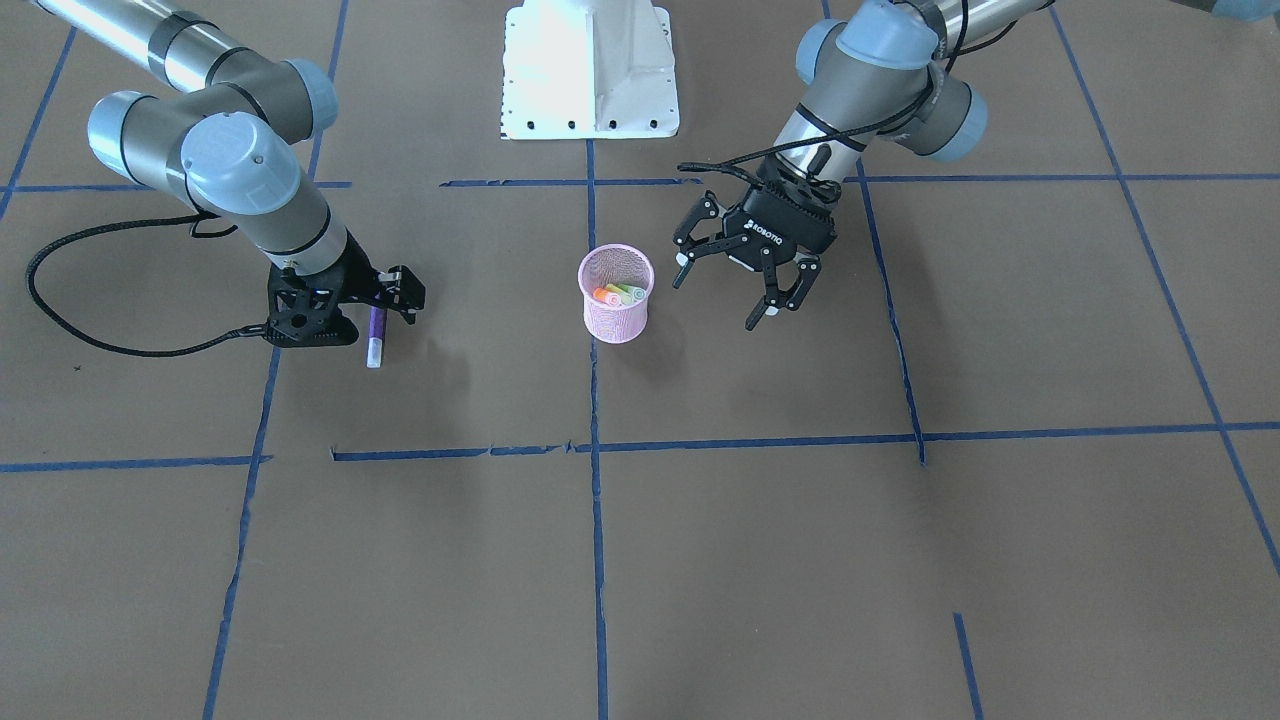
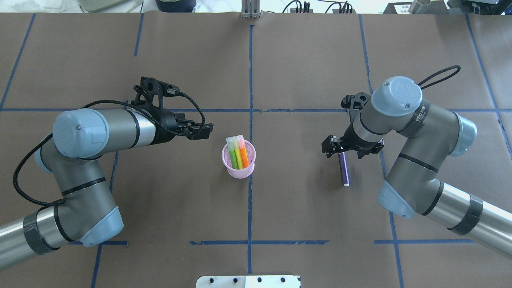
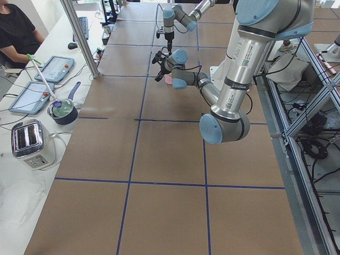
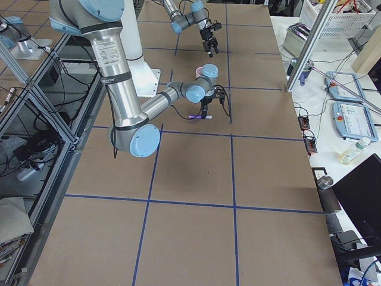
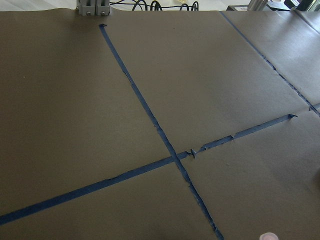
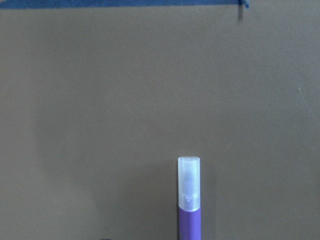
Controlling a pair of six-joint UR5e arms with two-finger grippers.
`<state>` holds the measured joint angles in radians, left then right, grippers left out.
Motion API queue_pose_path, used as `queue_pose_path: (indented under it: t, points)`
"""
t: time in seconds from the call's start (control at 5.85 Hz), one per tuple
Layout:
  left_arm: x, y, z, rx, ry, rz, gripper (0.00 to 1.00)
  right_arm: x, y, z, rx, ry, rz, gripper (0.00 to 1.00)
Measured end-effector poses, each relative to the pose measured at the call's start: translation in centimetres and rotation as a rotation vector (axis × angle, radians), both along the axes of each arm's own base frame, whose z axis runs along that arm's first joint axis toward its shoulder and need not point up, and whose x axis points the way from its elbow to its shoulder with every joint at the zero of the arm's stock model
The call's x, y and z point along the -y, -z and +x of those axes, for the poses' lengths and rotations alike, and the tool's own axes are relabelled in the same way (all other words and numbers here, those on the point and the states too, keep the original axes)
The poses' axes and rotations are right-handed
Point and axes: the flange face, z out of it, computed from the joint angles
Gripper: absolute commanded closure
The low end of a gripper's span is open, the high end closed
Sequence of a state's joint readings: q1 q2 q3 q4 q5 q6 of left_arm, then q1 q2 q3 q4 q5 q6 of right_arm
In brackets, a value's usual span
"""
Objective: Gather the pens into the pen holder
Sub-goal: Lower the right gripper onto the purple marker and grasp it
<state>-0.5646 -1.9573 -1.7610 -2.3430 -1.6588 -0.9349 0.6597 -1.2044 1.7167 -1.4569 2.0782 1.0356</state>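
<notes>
The pink mesh pen holder [image 1: 616,300] [image 2: 239,162] stands at the table's middle and holds green, yellow and orange pens [image 2: 238,152]. My right gripper [image 1: 392,298] [image 2: 340,150] is off to one side of the holder, pointing down. It is open over a purple pen [image 1: 375,335] [image 2: 343,170]. The pen lies flat on the table. Its clear cap [image 6: 189,182] shows in the right wrist view. My left gripper [image 1: 722,297] [image 2: 202,132] is open and empty, close beside the holder on the other side.
The white robot base plate [image 1: 590,70] is at the robot's table edge. Blue tape lines [image 1: 596,440] cross the brown surface. A black cable [image 1: 60,300] loops by the right arm. A toaster [image 3: 32,143] and tablets sit on a side bench.
</notes>
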Motion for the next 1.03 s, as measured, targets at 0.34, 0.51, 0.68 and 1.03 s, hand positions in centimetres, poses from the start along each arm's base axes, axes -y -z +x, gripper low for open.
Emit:
queue_pose_path:
  t: [0.34,0.51,0.68,1.03]
  points:
    - [-0.1,-0.1,-0.2,-0.003,-0.001,-0.011,0.01,-0.3,1.0,-1.7,-0.073,0.091,0.003,0.09]
    - [-0.1,-0.1,-0.3,-0.004,0.000,-0.012,0.01,-0.4,0.8,-2.2,-0.083,0.124,0.016,0.14]
    - [-0.1,-0.1,-0.3,-0.003,0.002,-0.012,0.01,-0.4,0.6,-2.3,-0.088,0.141,0.023,0.19]
    - [-0.2,-0.1,-0.2,-0.003,0.001,-0.012,0.01,0.3,-0.8,-2.4,-0.106,0.144,0.005,0.39]
